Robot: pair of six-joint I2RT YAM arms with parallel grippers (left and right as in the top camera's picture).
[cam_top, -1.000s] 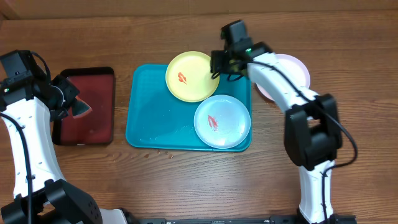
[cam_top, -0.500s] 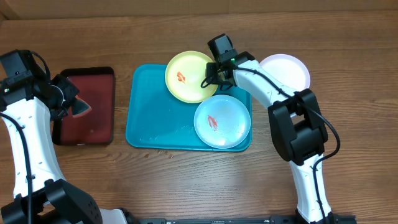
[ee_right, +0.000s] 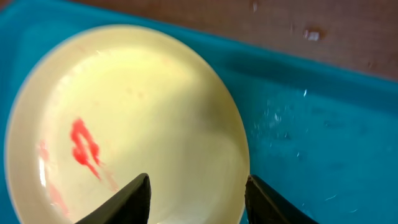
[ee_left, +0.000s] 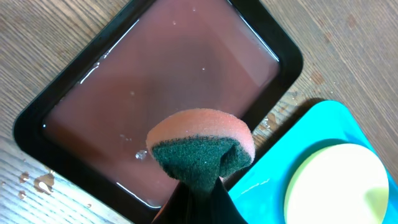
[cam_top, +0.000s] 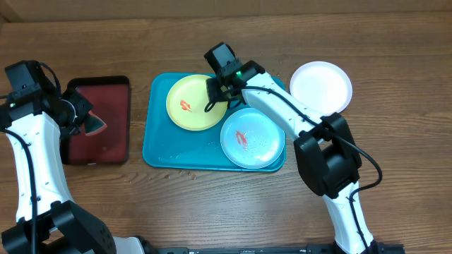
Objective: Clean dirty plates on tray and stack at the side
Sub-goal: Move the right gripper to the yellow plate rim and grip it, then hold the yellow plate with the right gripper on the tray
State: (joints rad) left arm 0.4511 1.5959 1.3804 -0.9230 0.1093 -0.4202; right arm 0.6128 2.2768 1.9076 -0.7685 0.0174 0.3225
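The yellow-green plate [cam_top: 191, 104] with a red smear lies at the back of the turquoise tray [cam_top: 164, 147]. The pale mint plate [cam_top: 252, 138], also smeared red, lies at the tray's front right. The white plate [cam_top: 321, 86] sits on the table right of the tray. My right gripper [cam_top: 215, 97] is open at the yellow-green plate's right edge. In the right wrist view its fingers [ee_right: 198, 193] span the plate [ee_right: 130, 118], one over the plate and one over the tray [ee_right: 323, 137]. My left gripper [cam_top: 88, 124] is shut on a sponge [ee_left: 199, 146].
A dark-red, black-rimmed tray [cam_top: 106, 99] holding water lies left of the turquoise tray, under the sponge; it also shows in the left wrist view [ee_left: 174, 74]. Water drops lie on the wood beside it. The turquoise tray's corner [ee_left: 317, 124] and the yellow-green plate [ee_left: 339, 183] show there too.
My right gripper has moved left across the tray's back, and the yellow-green plate has slid left with it. The white plate now shows fully. The left arm has barely moved.
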